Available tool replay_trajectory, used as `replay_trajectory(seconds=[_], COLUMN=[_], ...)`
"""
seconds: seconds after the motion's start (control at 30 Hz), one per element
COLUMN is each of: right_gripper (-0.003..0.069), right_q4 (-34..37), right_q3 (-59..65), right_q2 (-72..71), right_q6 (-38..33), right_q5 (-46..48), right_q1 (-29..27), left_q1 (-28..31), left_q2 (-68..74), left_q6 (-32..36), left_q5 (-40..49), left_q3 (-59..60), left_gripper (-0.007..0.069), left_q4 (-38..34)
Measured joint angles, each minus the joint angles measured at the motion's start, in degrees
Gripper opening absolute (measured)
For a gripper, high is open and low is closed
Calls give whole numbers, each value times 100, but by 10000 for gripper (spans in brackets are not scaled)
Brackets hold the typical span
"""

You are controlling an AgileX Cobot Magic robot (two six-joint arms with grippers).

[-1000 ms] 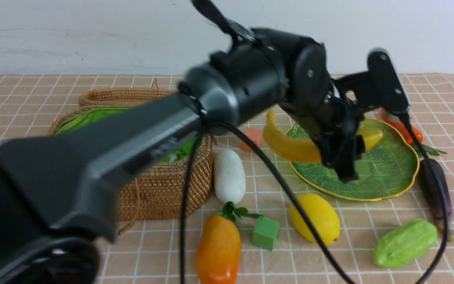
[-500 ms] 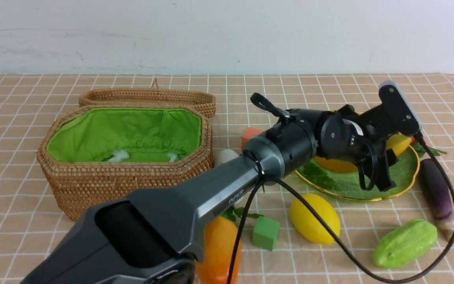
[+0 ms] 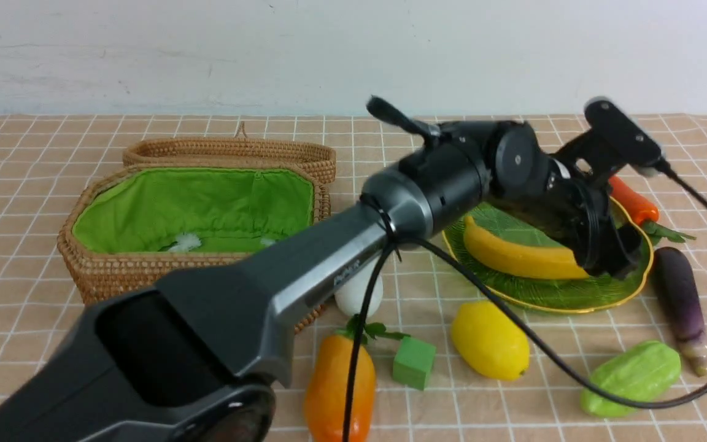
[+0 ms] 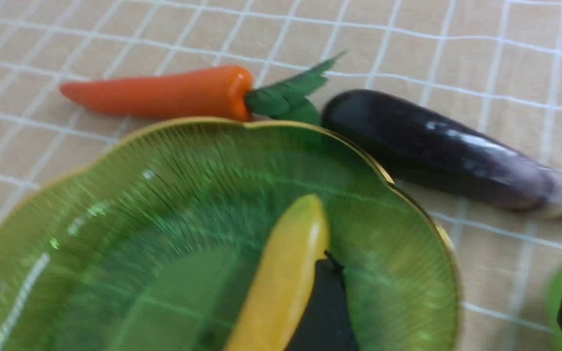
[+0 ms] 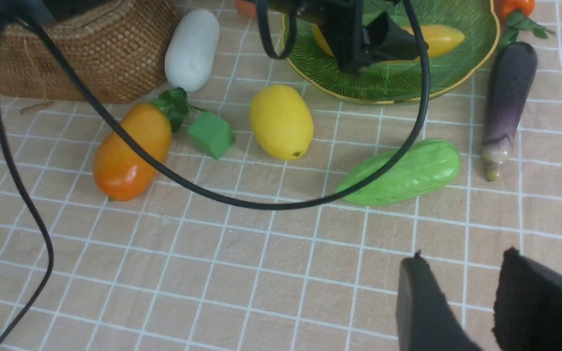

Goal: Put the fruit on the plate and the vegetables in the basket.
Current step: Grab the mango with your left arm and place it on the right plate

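Observation:
The yellow banana [image 3: 516, 256] lies on the green gold-rimmed plate [image 3: 550, 298]. My left gripper [image 3: 611, 258] hangs over the plate's right side, open. In the left wrist view the banana [image 4: 286, 278] lies beside one finger [image 4: 327, 312], outside the gap of the gripper [image 4: 451, 302]. The lemon [image 3: 488, 339] and mango [image 3: 338, 387] sit on the cloth in front. The radish [image 3: 359, 291], gourd [image 3: 629, 377], eggplant [image 3: 679, 301] and pepper [image 3: 633, 199] lie on the cloth. The basket [image 3: 194, 209] stands open at the left. My right gripper [image 5: 462, 254] is open and holds nothing.
A small green cube [image 3: 413, 362] sits between mango and lemon. The left arm's black cable [image 3: 513, 334] loops over the lemon and gourd. The basket lid [image 3: 231, 150] leans behind the basket. A white wall closes the back.
The left gripper brought the banana down over the plate and opened. The banana now lies flat on the plate, free of the jaws. The right gripper has moved slightly.

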Motion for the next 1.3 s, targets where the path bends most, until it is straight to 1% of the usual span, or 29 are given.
replay_trajectory(seconds=[0.03, 0.07, 0.13, 0.17, 0.23, 0.3, 0.33, 0.4, 0.47, 0.5, 0.53, 0.57, 0.63, 0.67, 0.7, 0.73, 0.77, 0.8, 0.83, 0.87, 0.9, 0.97, 1.0, 1.03, 1.07, 1.13, 1.23, 1.27, 1.3], right_gripper=[237, 237, 237, 237, 237, 237, 237, 237, 237, 237, 237, 237, 237, 237, 237, 237, 237, 237, 237, 236, 236, 236, 236, 236, 236, 236, 236, 236, 236], right_q4=[0, 5, 5, -2, 5, 5, 5, 5, 5, 5, 5, 5, 5, 5, 5, 5, 5, 5, 5, 5, 5, 16, 16, 30, 30, 49, 71, 83, 83], right_q3=[0, 0, 0, -5, -7, -18, -24, -26, -26, -26, -26, -26, -26, -26, -26, -26, -26, -26, -26, -26, -26, -26, -26, -26, -26, -26, -26, -26, -26], right_q2=[0, 0, 0, 0, 0, 0, 0, 0, 0, 0, 0, 0, 0, 0, -5, -6, -6, -6, -6, -6, -6, -6, -6, -6, -6, -6, -6, -6, -6], right_q6=[-81, -115, -137, -145, -177, -233, -265, -302, -302, -302, -309, -309, -309, -309, -321, -321, -376, -420, -476, -523, -564, -598, -597, -604, -604, -610, -616, -621, -621], right_q5=[-5, -5, -5, -12, -70, -109, -121, -148, -156, -156, -163, -163, -169, -169, -172, -172, -172, -181, -200, -242, -273, -298, -298, -300, -300, -300, -300, -277, -276], right_q1=[0, 0, 0, 6, 6, 6, 11, 18, 18, 18, 18, 18, 18, 18, 18, 18, 18, 29, 28, 28, 36, 36, 36, 36, 36, 36, 36, 36, 36], left_q1=[0, 0, -55, -100, -207, -271, -338, -472, -520, -524, -532, -532, -513, -500, -495, -495, -482, -475, -475, -475, -468, -468, -468, -468, -468, -463, -456, -456, -456], left_q2=[-359, -592, -1000, -1233, -1735, -1961, -2188, -2759, -3161, -3236, -3497, -3524, -3738, -3770, -3768, -3768, -3715, -3675, -3651, -3594, -3549, -3410, -3396, -3258, -3128, -2907, -2629, -2407, -2390], left_q6=[-832, -1289, -2344, -2814, -3571, -3836, -4040, -4477, -4742, -4786, -4980, -5002, -5267, -5367, -5542, -5542, -5769, -5873, -5980, -6150, -6266, -6601, -6629, -6798, -6914, -6978, -7019, -7028, -7028], left_q5=[831, 1315, 2377, 2652, 2868, 2881, 2881, 2881, 2881, 2881, 2881, 2881, 2881, 2881, 2881, 2881, 2859, 2790, 2676, 2473, 2337, 2028, 2005, 1886, 1831, 1802, 1802, 1819, 1825], left_q3=[0, 0, 9, 64, 348, 540, 763, 1487, 2166, 2313, 2919, 2998, 3887, 4149, 4499, 4553, 4957, 5089, 5195, 5281, 5324, 5334, 5334, 5334, 5334, 5334, 5334, 5334, 5334], left_gripper=[477, 431, 293, 218, 73, 20, -13, -13, -13, -13, -13, -12, 17, 40, 93, 101, 182, 239, 276, 350, 386, 515, 537, 601, 640, 659, 653, 618, 613], left_q4=[215, 368, 840, 1252, 1909, 2194, 2451, 2829, 2860, 2860, 2865, 2865, 2948, 3004, 3127, 3127, 3283, 3359, 3422, 3528, 3614, 3840, 3863, 4012, 4141, 4235, 4250, 4244, 4244])
